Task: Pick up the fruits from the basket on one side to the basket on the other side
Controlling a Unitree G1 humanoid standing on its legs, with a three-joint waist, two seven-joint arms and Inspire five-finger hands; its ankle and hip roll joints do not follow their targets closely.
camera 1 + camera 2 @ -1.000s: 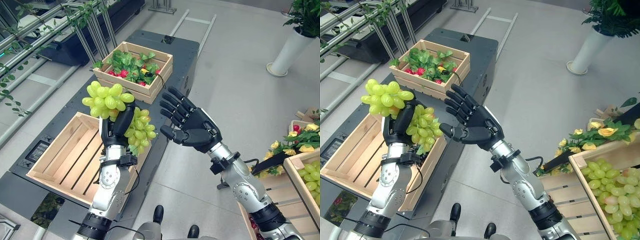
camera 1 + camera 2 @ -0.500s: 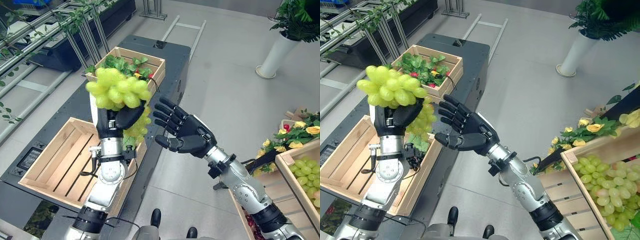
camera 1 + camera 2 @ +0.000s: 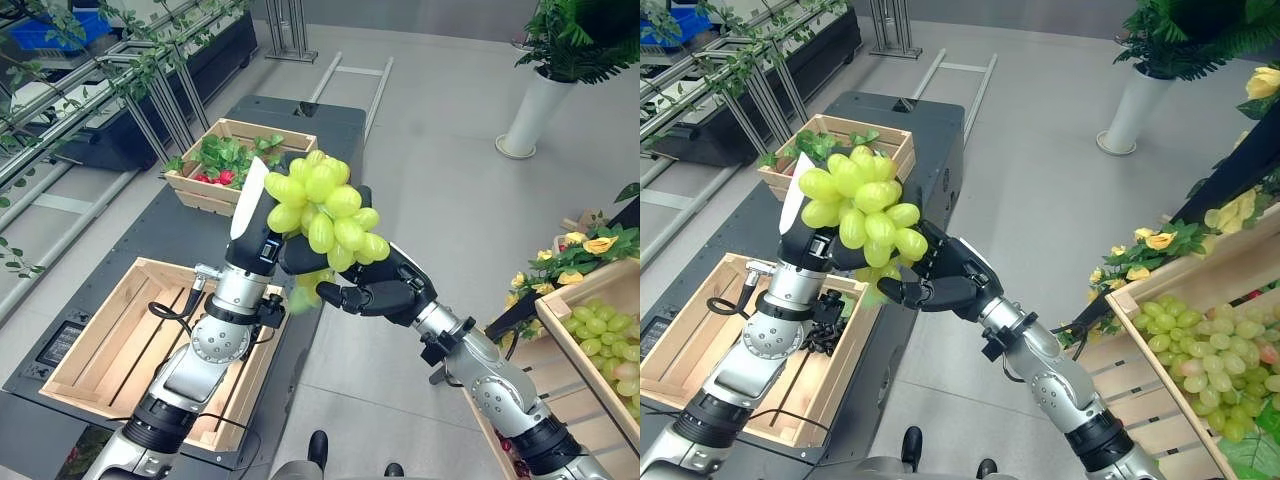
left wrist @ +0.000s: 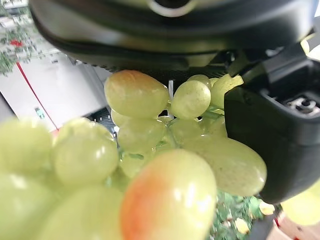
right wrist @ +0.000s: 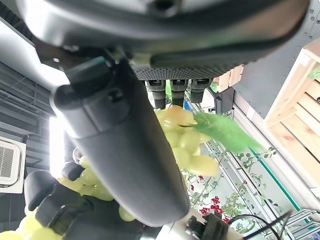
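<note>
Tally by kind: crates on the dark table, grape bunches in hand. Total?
Wooden crates on the dark table: 2 (crate with dark grapes, crate of greens)
Grape bunches in hand: 1 (grape bunch, gripped by the left hand)
Total: 3

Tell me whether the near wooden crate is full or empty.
Neither: the near wooden crate shows dark grapes and bare slats; the green grape bunch is held above, in the left robot hand.

No readable text, as far as visible.
</note>
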